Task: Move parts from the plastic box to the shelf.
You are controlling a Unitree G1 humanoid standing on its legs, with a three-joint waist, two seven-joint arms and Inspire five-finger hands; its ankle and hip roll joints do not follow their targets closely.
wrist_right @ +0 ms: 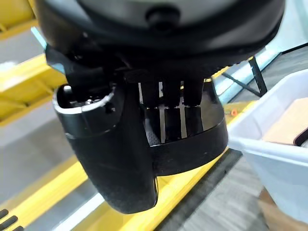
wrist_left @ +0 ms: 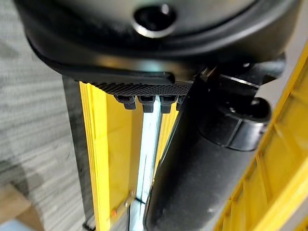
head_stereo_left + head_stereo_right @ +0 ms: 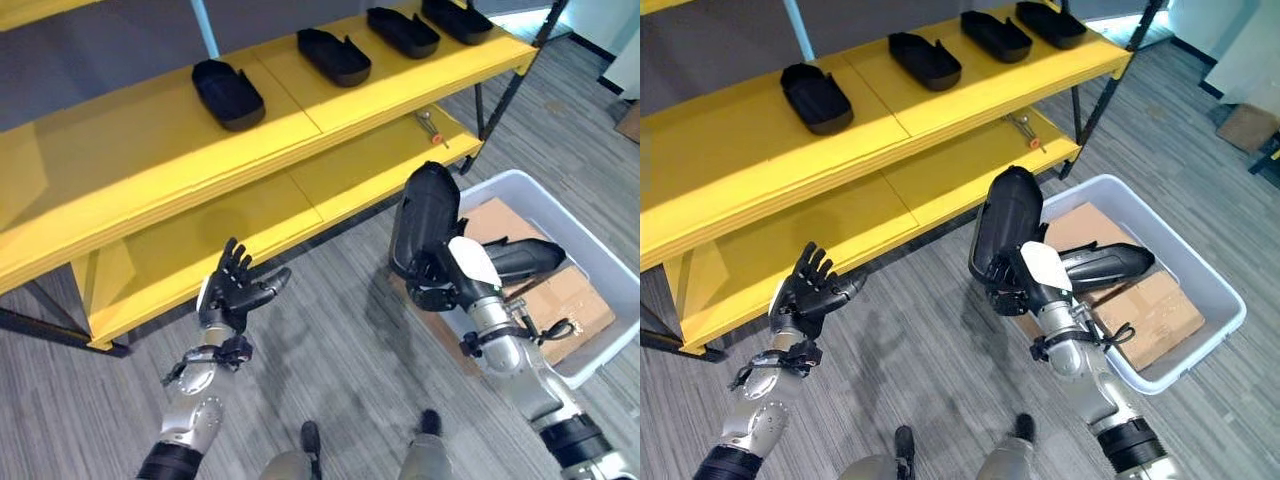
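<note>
My right hand (image 3: 447, 278) is shut on a black moulded part (image 3: 425, 215) and holds it upright over the floor, between the white plastic box (image 3: 520, 178) and the yellow shelf (image 3: 150, 150). In the right wrist view its fingers (image 1: 166, 96) curl over the rim of the part (image 1: 120, 168). A second black part (image 3: 525, 258) lies in the box on cardboard. Several black parts (image 3: 228, 93) sit in a row on the shelf's upper level. My left hand (image 3: 232, 290) is raised, open and holding nothing, in front of the lower level.
A small tool with a red handle (image 3: 432, 127) lies on the lower level near its right end. Flat cardboard (image 3: 560, 300) lines the box. Dark shelf legs (image 3: 500, 100) stand just beyond the box. Grey plank floor lies between shelf and box.
</note>
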